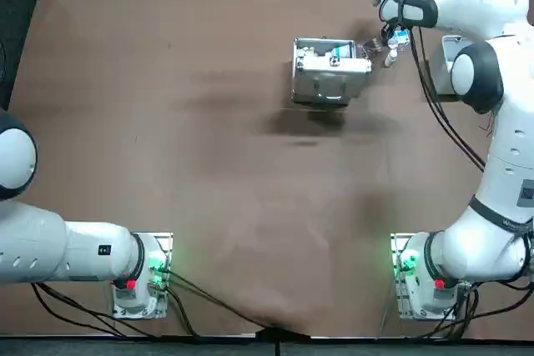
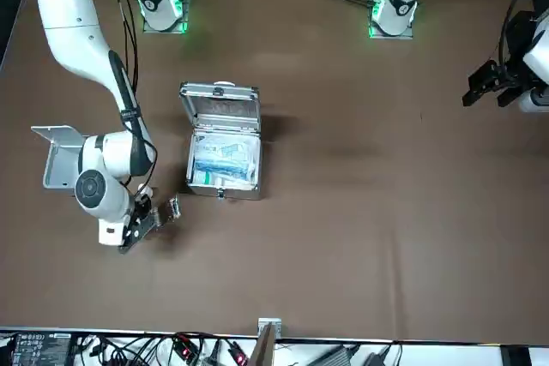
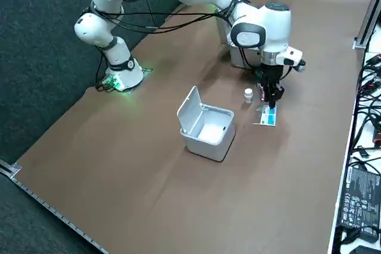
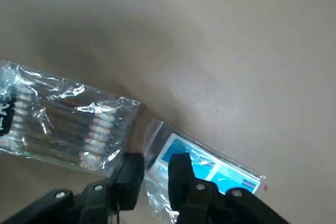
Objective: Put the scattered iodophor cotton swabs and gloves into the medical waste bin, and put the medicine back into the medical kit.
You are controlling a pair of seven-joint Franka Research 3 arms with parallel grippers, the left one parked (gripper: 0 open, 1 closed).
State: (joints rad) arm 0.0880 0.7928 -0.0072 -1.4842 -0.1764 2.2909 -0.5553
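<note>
The blue-labelled packet [image 4: 215, 169] lies flat on the worktop [image 3: 149, 165] directly under the right hand [image 4: 156, 174]. Its long axis runs away from the fingertips, so the hand is over one end rather than across the middle. The hand is drawn in to a slim gap with the packet's clear, crinkled edge inside it. I judge it not to be pinching that edge yet, with nothing in its hold (the label is too small to say whether it contains gloves or more swabs).

On the other side of the fingers, just beside them, lies the clear packet of cotton swabs [image 4: 63, 121]. Its near corner is close to the blue packet's corner, and I cannot tell whether the two touch.

The coming move turns on where the waste bin [image 3: 205, 144] stands. It is near the hand on the robot's right and a little back toward the arm's base, with its lid up.

The small medicine bottle [image 3: 248, 94] stands just beside the hand on the kit's side. The open medical kit [image 2: 220, 111] is farther off to the hand's left. A pinch, a lift and a short swing rightward should serve, though a grip on one end may let the packet droop.
</note>
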